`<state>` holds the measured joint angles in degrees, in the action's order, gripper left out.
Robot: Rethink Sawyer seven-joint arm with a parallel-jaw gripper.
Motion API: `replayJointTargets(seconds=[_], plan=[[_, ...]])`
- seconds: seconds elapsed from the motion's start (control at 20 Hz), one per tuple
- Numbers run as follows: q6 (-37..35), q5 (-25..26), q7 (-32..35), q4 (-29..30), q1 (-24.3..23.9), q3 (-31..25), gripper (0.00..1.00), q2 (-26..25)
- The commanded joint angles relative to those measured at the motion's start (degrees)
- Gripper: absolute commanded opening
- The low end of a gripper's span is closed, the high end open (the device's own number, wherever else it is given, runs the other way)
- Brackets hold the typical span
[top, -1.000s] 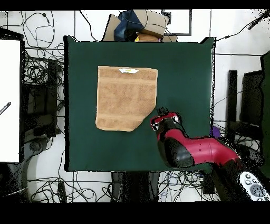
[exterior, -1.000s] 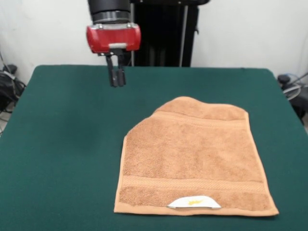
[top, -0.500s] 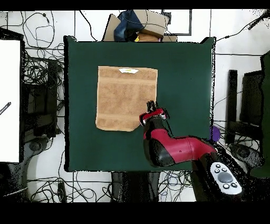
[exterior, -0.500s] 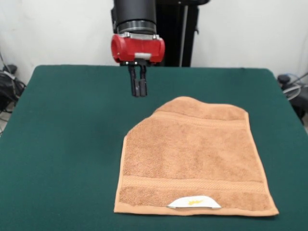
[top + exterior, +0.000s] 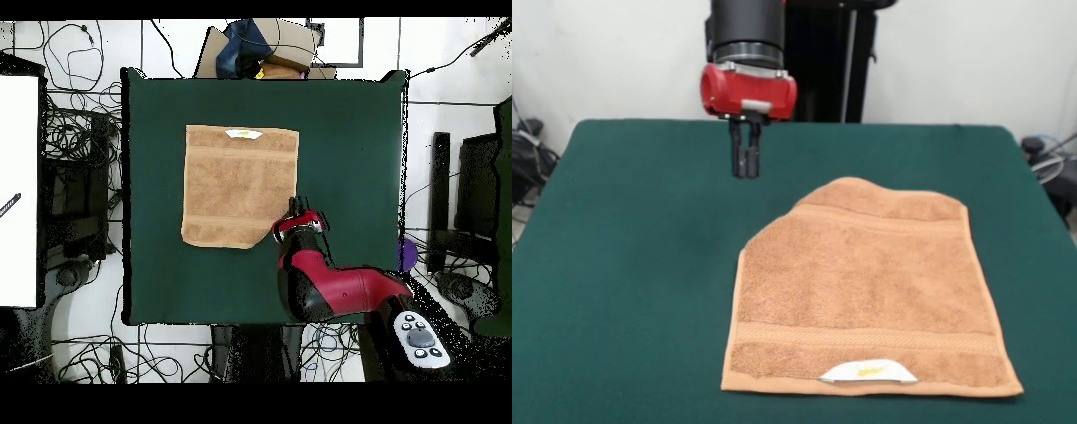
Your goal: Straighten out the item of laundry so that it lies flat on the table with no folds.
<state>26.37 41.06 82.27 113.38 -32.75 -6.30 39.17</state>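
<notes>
Hanging above the table (image 5: 627, 265), the gripper (image 5: 745, 168) has its jaws closed together, near the towel's (image 5: 865, 283) folded corner.

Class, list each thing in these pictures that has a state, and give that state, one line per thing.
towel: lying on the table, one far corner folded under, label edge nearest the front camera.
gripper: shut, empty, above the table beside the folded corner.
table: bears only the towel.

Evenly and softly lit from above, bright without glare. Only faint shadow on the table (image 5: 627, 265) beneath the towel (image 5: 865, 283) edges. Sharp in front view; softer overhead.
</notes>
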Motion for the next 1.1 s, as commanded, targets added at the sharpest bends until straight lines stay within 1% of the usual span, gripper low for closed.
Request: replayJointTargets(seconds=[0.05, 0.35, 0.55, 0.85, 1.1], plan=[[-8.09, 2.69, 4.09, -4.36, 0.51, 2.47, 0.0, -2.53], [-6.84, -0.38, 2.54, -7.15, 6.23, 8.8, 0.0, -7.99], [-6.04, -0.91, 2.83, -8.38, 8.43, 11.39, 0.0, -10.18], [2.44, -2.01, 3.59, -8.55, 10.4, 14.5, 0.0, -12.75], [6.9, -1.88, 4.27, -8.24, 10.53, 15.06, 0.0, -13.6]])
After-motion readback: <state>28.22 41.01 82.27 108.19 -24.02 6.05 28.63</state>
